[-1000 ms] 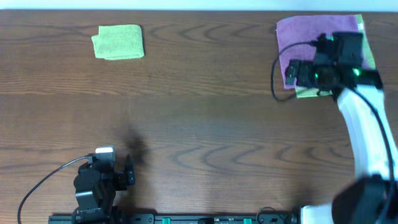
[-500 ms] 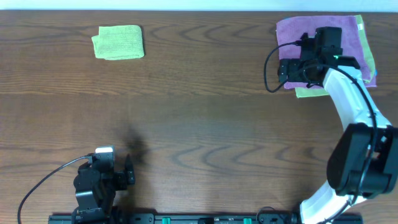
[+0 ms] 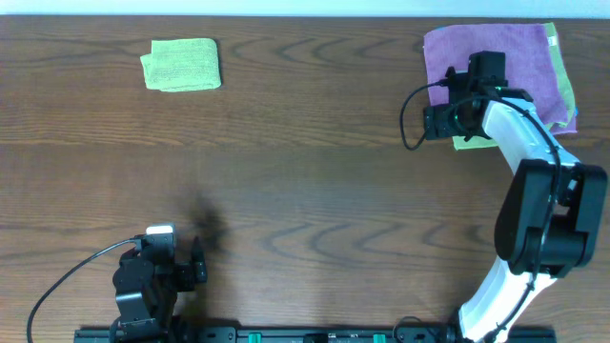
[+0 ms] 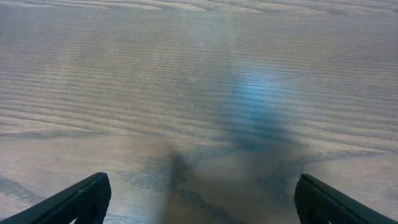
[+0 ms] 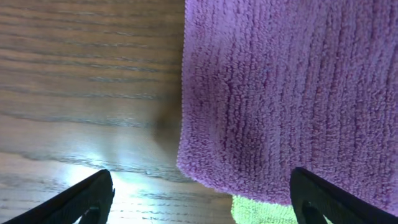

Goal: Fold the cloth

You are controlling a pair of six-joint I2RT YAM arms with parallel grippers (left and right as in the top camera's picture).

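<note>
Purple cloth lies spread flat in the far right corner of the bench, well apart from everything on the left side. It rests on top of a lime green cloth, which shows only as a narrow strip past its right edge and a small patch below its near edge.

The right arm reaches out over the near left corner of the purple cloth. In the right wrist view that corner fills the upper right of the picture, with its left edge running straight down beside bare wood and a sliver of the green cloth peeking out underneath. The right jaws are spread wide and grasp nothing: one fingertip sits over bare wood, the other over the purple fabric. Whether either tip touches the surface cannot be told.

The left arm sits at the near left edge of the bench. The left jaws are likewise released, the two fingertips far apart at the bottom corners of the wrist view, with only wood grain and a soft shadow between them.

A small folded green cloth lies alone at the far left.
</note>
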